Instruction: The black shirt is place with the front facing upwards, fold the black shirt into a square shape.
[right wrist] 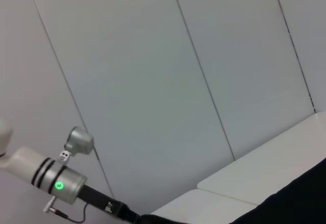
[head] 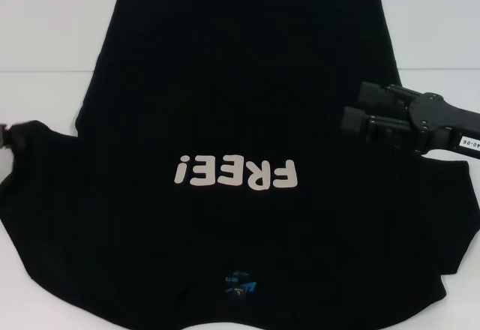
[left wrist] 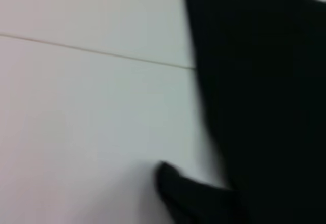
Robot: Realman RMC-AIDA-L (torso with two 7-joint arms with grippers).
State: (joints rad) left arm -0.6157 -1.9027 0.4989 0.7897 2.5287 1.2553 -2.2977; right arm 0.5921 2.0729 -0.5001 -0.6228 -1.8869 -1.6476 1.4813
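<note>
our right end effector (head: 358,109) hangs open over the black shirt (head: 225,97) lying flat on the white counter (head: 52,37), and a bad grab could bunch it up.

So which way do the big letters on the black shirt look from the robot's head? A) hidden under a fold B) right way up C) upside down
C: the pale FREE! lettering on the black shirt reads upside down and reversed in order in the head view, fully uncovered.
</note>
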